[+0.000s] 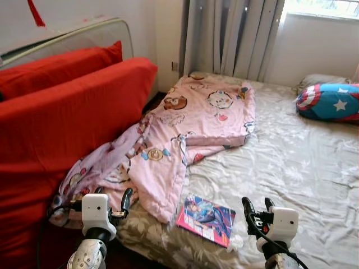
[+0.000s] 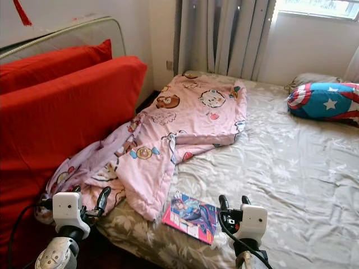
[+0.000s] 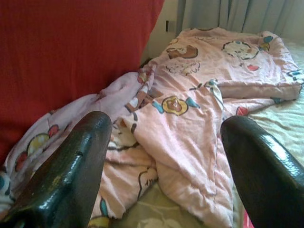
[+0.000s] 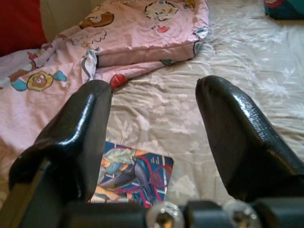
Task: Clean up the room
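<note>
A bedroom, with a low bed [image 1: 303, 162] covered by a grey flowered sheet, grey curtains [image 1: 235, 33] behind it and a window at the far right.

The left gripper [image 1: 115, 197] hangs over the near left corner of the bed, its two black fingers [image 3: 66, 166] spread apart and holding nothing. Between them, in the left wrist view, lies the pink blanket [image 3: 190, 109]. The right gripper [image 1: 258, 208] hovers over the near edge of the bed, a little right of the middle. Its jaws are also released and empty, and in the right wrist view the book [image 4: 135, 178] lies on the sheet under them.

The book [image 1: 206, 218] has a colourful comic cover and lies flat near the front edge, between the two grippers, just beside the lower end of the blanket. The blanket has cartoon prints; its far part is folded on the bed, and its near part spills in a crumpled heap toward the left, against the red cushions [image 1: 67, 106]. These big cushions lean along the left side of the bed. At the far right lies a blue pillow [image 1: 331, 102] with a white star and red and white rings, with a grey pillow [image 1: 320, 80] behind it.
</note>
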Motion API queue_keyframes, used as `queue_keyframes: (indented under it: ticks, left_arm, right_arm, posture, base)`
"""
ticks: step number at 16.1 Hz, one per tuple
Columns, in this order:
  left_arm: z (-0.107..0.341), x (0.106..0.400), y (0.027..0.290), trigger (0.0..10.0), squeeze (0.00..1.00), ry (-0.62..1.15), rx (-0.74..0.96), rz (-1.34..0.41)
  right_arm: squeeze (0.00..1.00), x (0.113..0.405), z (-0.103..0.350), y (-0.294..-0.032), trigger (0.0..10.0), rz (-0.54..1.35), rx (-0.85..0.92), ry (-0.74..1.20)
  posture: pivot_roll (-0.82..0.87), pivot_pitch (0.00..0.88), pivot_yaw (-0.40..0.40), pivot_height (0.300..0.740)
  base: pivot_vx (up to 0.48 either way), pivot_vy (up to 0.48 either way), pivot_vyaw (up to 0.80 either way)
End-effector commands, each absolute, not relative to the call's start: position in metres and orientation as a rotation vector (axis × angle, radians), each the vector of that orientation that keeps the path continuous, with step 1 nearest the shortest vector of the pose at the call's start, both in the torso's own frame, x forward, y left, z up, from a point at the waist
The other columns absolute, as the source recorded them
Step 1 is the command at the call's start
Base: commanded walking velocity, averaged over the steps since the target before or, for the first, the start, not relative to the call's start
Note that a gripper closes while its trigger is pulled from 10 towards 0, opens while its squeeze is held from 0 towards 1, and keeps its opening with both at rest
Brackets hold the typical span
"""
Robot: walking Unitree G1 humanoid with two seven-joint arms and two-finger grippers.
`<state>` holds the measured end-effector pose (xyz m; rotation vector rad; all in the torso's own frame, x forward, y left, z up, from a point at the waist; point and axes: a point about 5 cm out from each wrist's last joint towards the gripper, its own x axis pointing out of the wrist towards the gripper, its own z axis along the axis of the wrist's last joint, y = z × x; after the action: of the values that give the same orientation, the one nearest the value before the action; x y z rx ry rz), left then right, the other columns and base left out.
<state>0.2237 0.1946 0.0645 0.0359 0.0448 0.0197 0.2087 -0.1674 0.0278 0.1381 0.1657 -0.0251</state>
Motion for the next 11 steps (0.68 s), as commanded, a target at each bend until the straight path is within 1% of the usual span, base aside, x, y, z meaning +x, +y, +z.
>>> queue_keyframes:
  ticks: [1, 6, 7, 8, 11]
  left_arm:
    - [0.0649, 0.2233, 0.1936, 10.0, 0.0, 0.049, 0.037, 0.016]
    - [0.0643, 0.2234, 0.1942, 10.0, 0.0, 0.054, 0.041, 0.014]
    - [0.0643, 0.2234, 0.1943, 10.0, 0.0, 0.054, 0.041, 0.013]
    - [0.0644, 0.2235, 0.1944, 10.0, 0.0, 0.054, 0.041, 0.012]
    - [0.0645, 0.2235, 0.1948, 10.0, 0.0, 0.055, 0.044, 0.014]
  right_arm:
    - [0.0, 0.2088, 0.027, -0.1678, 10.0, -0.023, 0.137, 0.17]
    - [0.0, 0.2095, 0.0222, -0.1638, 10.0, -0.005, 0.134, 0.205]
    - [0.0, 0.2099, 0.0215, -0.1631, 10.0, -0.003, 0.133, 0.211]
    - [0.0, 0.2101, 0.0214, -0.1627, 10.0, -0.002, 0.132, 0.209]
    - [0.0, 0.2101, 0.0233, -0.1635, 10.0, -0.007, 0.143, 0.184]
  posture:
    - [0.02, 0.0, -0.027, 0.666]
    - [0.02, 0.0, -0.025, 0.666]
    - [0.02, 0.0, -0.024, 0.662]
    - [0.02, 0.0, -0.024, 0.647]
    - [0.02, 0.0, -0.024, 0.642]
  base:
    - [0.0, 0.0, 0.0]
    - [0.0, 0.0, 0.0]
    - [0.0, 0.0, 0.0]
    - [0.0, 0.0, 0.0]
    - [0.0, 0.0, 0.0]
